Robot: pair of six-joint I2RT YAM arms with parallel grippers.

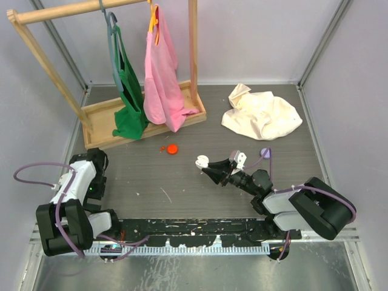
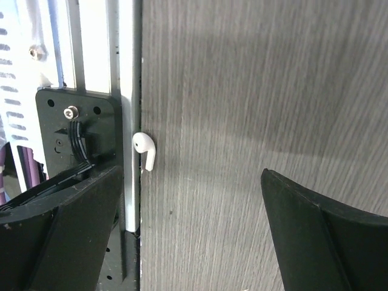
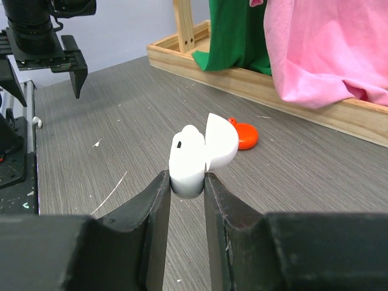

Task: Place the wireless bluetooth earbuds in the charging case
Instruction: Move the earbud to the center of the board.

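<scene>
Broadly, a grey wood-grain table [image 1: 182, 188] fills the overhead view. At its back left stands a wooden rack [image 1: 97, 118], its top cut off by the frame. A pink garment [image 1: 160, 79] and a green garment [image 1: 129, 103] hang from it, both drooping into the base tray. A crumpled cream cloth [image 1: 260, 112] lies at back right.

Right arm reaches toward table centre. The right gripper [image 3: 185, 179] is clamped on the lower half of a white case [image 3: 197, 154]. The case is held upright with its lid tipped open. What sits inside the case is hard to make out.

Left arm is folded at the near left edge. The left gripper [image 2: 191, 173] has its fingers [image 2: 66, 230] spread wide, with nothing between them. It is pointed down at the table, and its fingers are cut off by the frame.

A red disc [image 3: 247, 136] lies beyond the case, partly hidden by the lid from the wrist view. A lilac disc [image 1: 265, 152] sits beside the right arm's wrist, half covered by a cable.

A white earbud [image 2: 144, 148] lies on the table, tight against the metal rail [image 2: 127, 91] at the table's edge, with its stem toward the camera. It is apart from both fingers, and nearer the one over the rail.
</scene>
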